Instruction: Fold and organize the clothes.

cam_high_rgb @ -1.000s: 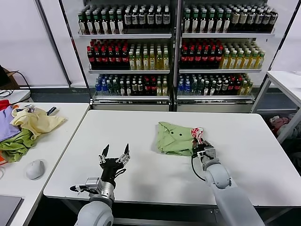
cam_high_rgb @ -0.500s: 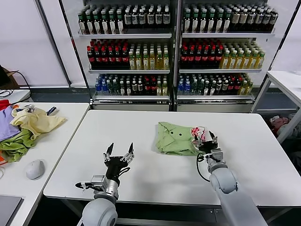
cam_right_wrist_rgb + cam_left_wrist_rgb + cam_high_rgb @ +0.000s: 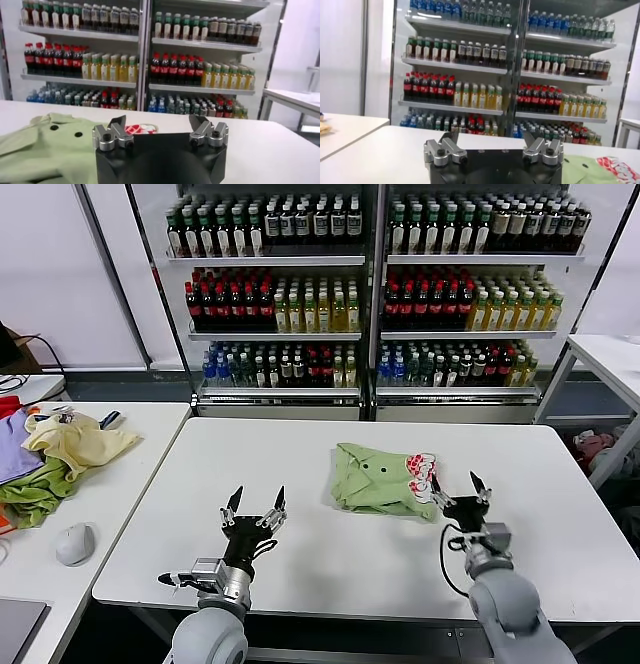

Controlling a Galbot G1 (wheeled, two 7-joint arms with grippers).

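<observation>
Here, a white table [image 3: 300,554] is standing before tall shelves of bottled drinks [image 3: 375,289], a side table [image 3: 120,484] lying to its left. The light green T-shirt [image 3: 375,479] is lying bunched on the table's right half, print showing. The right gripper [image 3: 465,492] is hovering just beside it, jaws spread, empty. The left gripper [image 3: 254,511] is waiting well apart, likewise spread and empty.

Light green T-shirt [image 3: 378,478] with pink, red and white print, white table [image 3: 300,554], pale yellow garment [image 3: 78,439]
</observation>
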